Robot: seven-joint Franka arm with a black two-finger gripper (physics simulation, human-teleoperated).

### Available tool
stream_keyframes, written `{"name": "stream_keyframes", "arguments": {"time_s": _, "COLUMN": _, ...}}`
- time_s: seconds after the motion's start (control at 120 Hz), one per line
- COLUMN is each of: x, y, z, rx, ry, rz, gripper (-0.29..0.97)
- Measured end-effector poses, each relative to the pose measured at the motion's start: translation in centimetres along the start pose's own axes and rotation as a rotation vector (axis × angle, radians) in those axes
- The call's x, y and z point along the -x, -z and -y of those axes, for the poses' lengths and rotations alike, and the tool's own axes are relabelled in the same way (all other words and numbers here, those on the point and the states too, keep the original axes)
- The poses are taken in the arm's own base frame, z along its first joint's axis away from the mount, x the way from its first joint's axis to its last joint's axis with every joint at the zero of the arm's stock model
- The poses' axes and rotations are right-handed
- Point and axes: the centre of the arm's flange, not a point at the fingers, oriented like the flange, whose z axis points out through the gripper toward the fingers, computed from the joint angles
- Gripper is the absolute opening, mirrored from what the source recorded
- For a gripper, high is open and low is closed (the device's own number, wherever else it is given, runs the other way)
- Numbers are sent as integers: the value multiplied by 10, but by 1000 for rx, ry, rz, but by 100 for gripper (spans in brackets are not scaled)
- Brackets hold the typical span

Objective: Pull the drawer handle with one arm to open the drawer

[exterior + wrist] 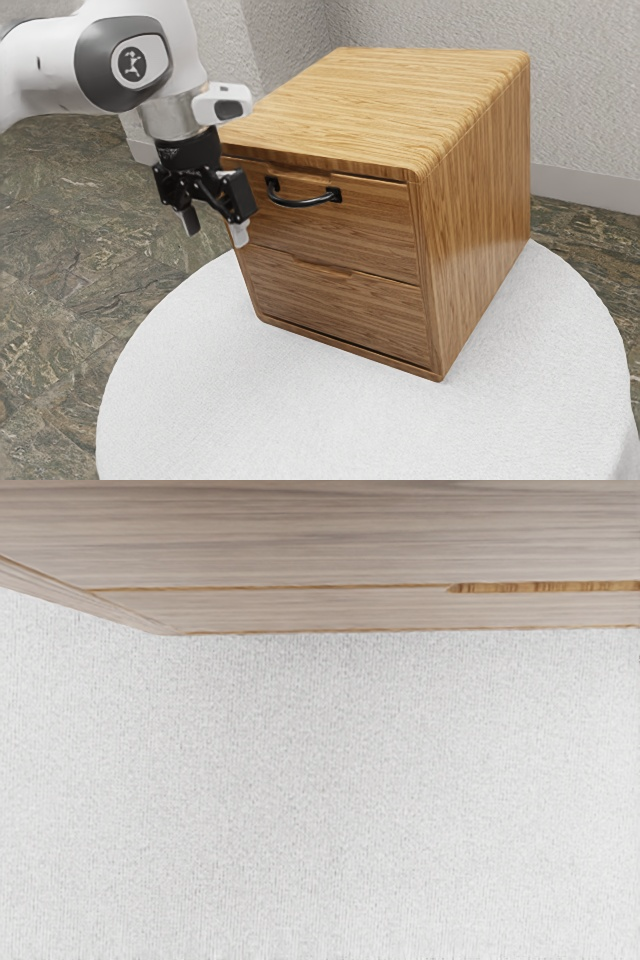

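Note:
A bamboo cabinet (400, 110) with two drawers stands on a round white table (300, 400). The upper drawer (345, 225) carries a black curved handle (300, 195) and sits flush with the cabinet front. My gripper (213, 228) hangs open at the exterior view's left of the cabinet's front corner, fingers pointing down, a short way from the handle and a little below it. Nothing is between its fingers. In the wrist view the cabinet's lower front (350, 550) lies past the hand, above the white tabletop (320, 800).
The lower drawer (335, 300) has no visible handle. White table surface spreads in front of the cabinet. A stone-patterned floor (70, 250) surrounds the table, with a grey wall (590, 80) behind.

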Motion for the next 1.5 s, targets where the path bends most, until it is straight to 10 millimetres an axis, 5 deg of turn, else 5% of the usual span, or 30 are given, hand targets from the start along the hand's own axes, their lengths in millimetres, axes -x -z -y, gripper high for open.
{"name": "stream_keyframes", "arguments": {"time_s": 0.25, "x": 6, "y": 7, "z": 8, "rx": 9, "ry": -17, "rz": -3, "gripper": 68}}
{"name": "stream_keyframes", "arguments": {"time_s": 0.35, "x": 100, "y": 156, "z": -8, "rx": -20, "ry": -194, "rz": -320, "gripper": 68}}
{"name": "stream_keyframes", "arguments": {"time_s": 0.392, "x": 124, "y": 181, "z": -25, "rx": -49, "ry": -311, "rz": -372, "gripper": 68}}
{"name": "stream_keyframes", "arguments": {"time_s": 0.458, "x": 137, "y": 191, "z": -79, "rx": -92, "ry": -541, "rz": -382, "gripper": 68}}
{"name": "stream_keyframes", "arguments": {"time_s": 0.575, "x": 147, "y": 187, "z": -148, "rx": -151, "ry": -862, "rz": -355, "gripper": 68}}
{"name": "stream_keyframes", "arguments": {"time_s": 0.675, "x": 140, "y": 173, "z": -154, "rx": -173, "ry": -1004, "rz": -300, "gripper": 68}}
{"name": "stream_keyframes", "arguments": {"time_s": 0.825, "x": 135, "y": 103, "z": -167, "rx": -167, "ry": -1199, "rz": -168, "gripper": 68}}
{"name": "stream_keyframes", "arguments": {"time_s": 0.917, "x": 128, "y": 79, "z": -164, "rx": -170, "ry": -1279, "rz": -151, "gripper": 68}}
{"name": "stream_keyframes", "arguments": {"time_s": 1.017, "x": 121, "y": 79, "z": -149, "rx": -185, "ry": -1330, "rz": -183, "gripper": 68}}
{"name": "stream_keyframes", "arguments": {"time_s": 1.35, "x": 97, "y": 73, "z": -157, "rx": -199, "ry": -1545, "rz": -278, "gripper": 68}}
{"name": "stream_keyframes", "arguments": {"time_s": 1.5, "x": 83, "y": 69, "z": -143, "rx": -205, "ry": -1585, "rz": -305, "gripper": 68}}
